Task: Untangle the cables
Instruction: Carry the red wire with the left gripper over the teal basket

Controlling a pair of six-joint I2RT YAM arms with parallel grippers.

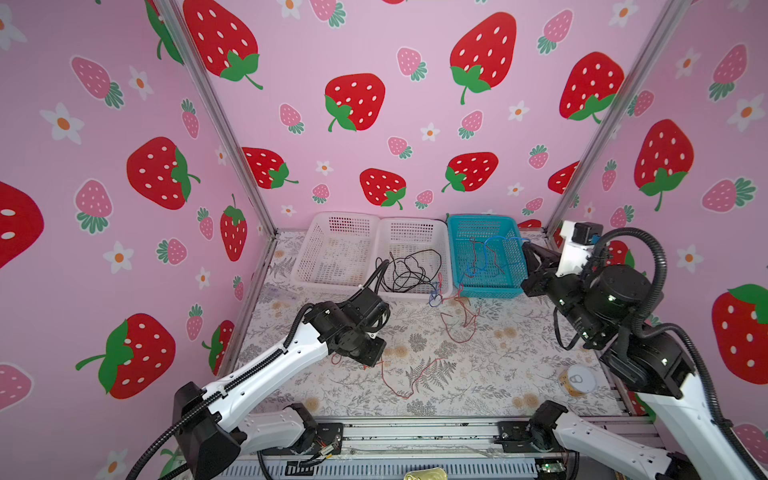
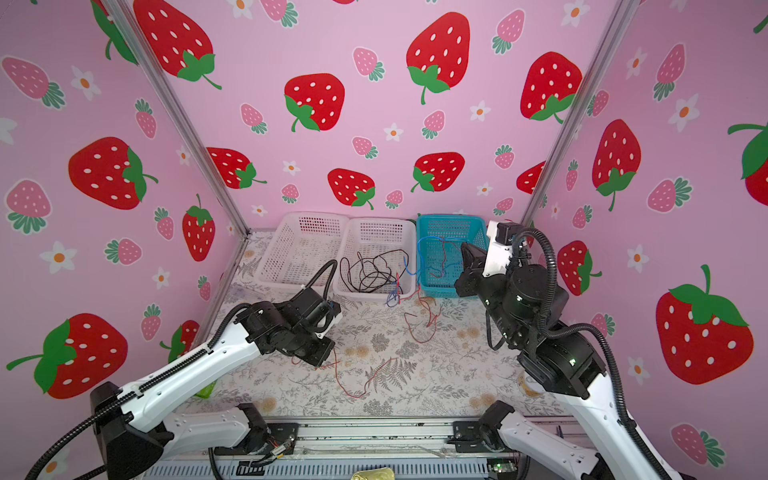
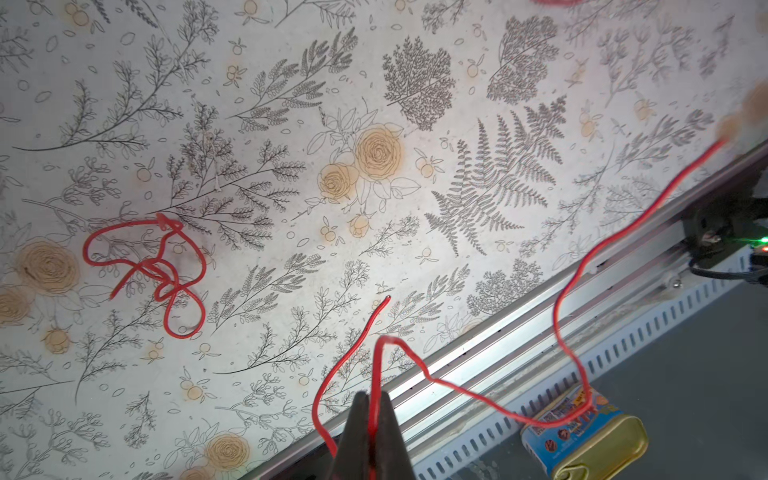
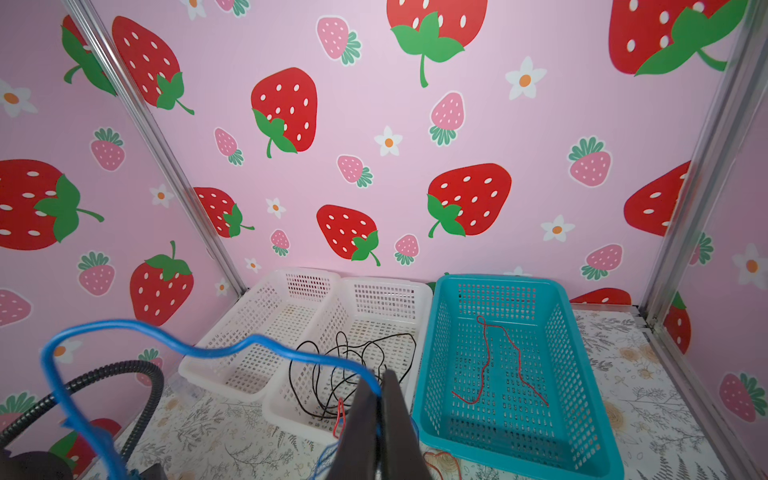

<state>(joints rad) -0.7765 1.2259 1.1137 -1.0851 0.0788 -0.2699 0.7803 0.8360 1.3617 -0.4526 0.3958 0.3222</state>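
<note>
My left gripper (image 3: 374, 409) is shut on a thin red cable (image 3: 561, 311) that loops over the table's front edge. In both top views its wrist hides the jaws. A separate red tangle (image 3: 158, 266) lies on the floral table. My right gripper (image 4: 379, 390) is shut on a blue cable (image 4: 124, 328) and hovers by the teal basket (image 1: 484, 220). A red cable (image 4: 498, 365) lies inside that basket. Black cables (image 1: 411, 270) are coiled in the middle white basket (image 1: 415, 222). Blue and red strands knot at its front rim (image 1: 436, 291). More red cable (image 1: 457, 324) lies on the table.
An empty white basket (image 1: 332, 249) stands left of the middle one. A round tin (image 1: 577, 380) sits at the table's front right, under the right arm. A rectangular tin (image 3: 590, 436) lies below the aluminium front rail (image 1: 415, 432). Strawberry walls close three sides.
</note>
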